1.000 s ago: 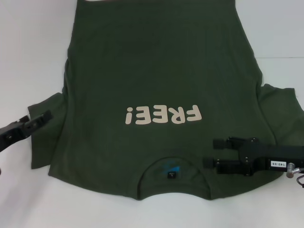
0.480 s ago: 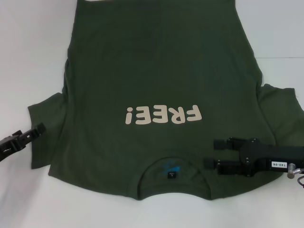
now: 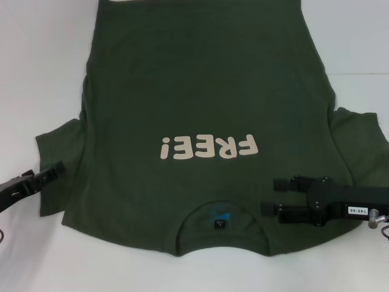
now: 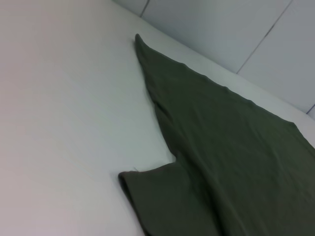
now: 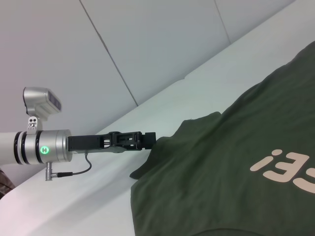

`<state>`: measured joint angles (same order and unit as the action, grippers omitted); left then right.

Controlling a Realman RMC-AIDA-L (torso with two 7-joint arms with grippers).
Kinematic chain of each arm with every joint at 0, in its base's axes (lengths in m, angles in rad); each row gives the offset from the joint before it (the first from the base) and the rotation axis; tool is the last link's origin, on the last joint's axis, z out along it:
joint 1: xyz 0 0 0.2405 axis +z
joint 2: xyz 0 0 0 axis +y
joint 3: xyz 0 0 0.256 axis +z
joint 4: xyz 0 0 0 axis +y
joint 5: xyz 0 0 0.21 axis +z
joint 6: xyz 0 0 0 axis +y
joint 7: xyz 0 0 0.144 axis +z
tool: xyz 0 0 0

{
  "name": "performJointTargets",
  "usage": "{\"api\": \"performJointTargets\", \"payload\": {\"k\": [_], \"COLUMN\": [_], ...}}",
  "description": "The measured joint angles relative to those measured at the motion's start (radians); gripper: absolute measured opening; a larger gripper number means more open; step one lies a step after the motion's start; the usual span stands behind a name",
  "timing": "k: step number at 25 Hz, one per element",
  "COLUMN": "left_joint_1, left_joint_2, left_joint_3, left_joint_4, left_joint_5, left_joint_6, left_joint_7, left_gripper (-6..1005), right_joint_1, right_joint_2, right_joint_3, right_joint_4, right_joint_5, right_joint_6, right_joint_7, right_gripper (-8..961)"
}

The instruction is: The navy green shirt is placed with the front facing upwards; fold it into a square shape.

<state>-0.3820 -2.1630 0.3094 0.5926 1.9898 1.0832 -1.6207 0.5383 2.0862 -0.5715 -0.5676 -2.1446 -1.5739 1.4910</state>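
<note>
The navy green shirt (image 3: 200, 91) lies flat and front up on the white table, with its collar toward me. The cream "FREE!" lettering (image 3: 209, 147) and the blue collar label (image 3: 219, 217) show. My left gripper (image 3: 58, 168) is open, low at the outer edge of the left sleeve (image 3: 58, 143). It also shows in the right wrist view (image 5: 149, 139), its tip against the sleeve edge. It pinches no cloth. My right gripper (image 3: 270, 196) is open over the right shoulder, beside the collar. The left wrist view shows the sleeve and side of the shirt (image 4: 236, 162).
The white table (image 3: 36, 61) borders the shirt on both sides and in front of the collar. The right sleeve (image 3: 358, 140) spreads out beyond my right arm. The hem runs out of the head view at the far edge. A panelled wall (image 5: 147, 44) stands behind the table.
My left gripper has dropped back from over the left sleeve toward me and now sits at the sleeve's outer edge. The shirt and the right arm have not moved.
</note>
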Motion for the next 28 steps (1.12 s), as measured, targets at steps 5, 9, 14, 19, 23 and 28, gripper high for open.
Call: {"api": "performJointTargets", "payload": {"k": [5,9,14,19,23,28], "left_joint_1": [-0.008,-0.009,-0.009,-0.012,-0.016,-0.017], "left_joint_2": [0.0,0.0,0.0,0.0,0.0,0.0], "left_joint_3": [0.018,0.029,0.032,0.051,0.059,0.052], "left_joint_4": [-0.002,-0.002,-0.002,-0.002,-0.001,0.006], "left_joint_5": [0.002,0.002,0.002,0.002,0.002,-0.003], "left_joint_6": [-0.01,-0.01,-0.003,-0.008,-0.021,-0.022], "left_joint_7": [0.0,-0.003,-0.005,-0.006,-0.008,-0.01], "left_gripper": [934,934,933,934,903,827], "right_joint_1": [-0.004,-0.006,-0.007,-0.008,-0.008,-0.008], "right_joint_2": [0.0,0.0,-0.001,-0.001,-0.002,-0.002], "right_joint_3": [0.001,0.001,0.002,0.003,0.002,0.002], "right_joint_4": [0.001,-0.001,-0.004,-0.006,-0.007,-0.009], "right_joint_5": [0.0,0.0,0.0,0.0,0.0,0.0], "right_joint_6": [0.0,0.0,0.0,0.0,-0.001,-0.002], "right_joint_7": [0.0,0.0,0.001,0.001,0.002,0.005], "right_gripper": [899,899,899,899,899,899]}}
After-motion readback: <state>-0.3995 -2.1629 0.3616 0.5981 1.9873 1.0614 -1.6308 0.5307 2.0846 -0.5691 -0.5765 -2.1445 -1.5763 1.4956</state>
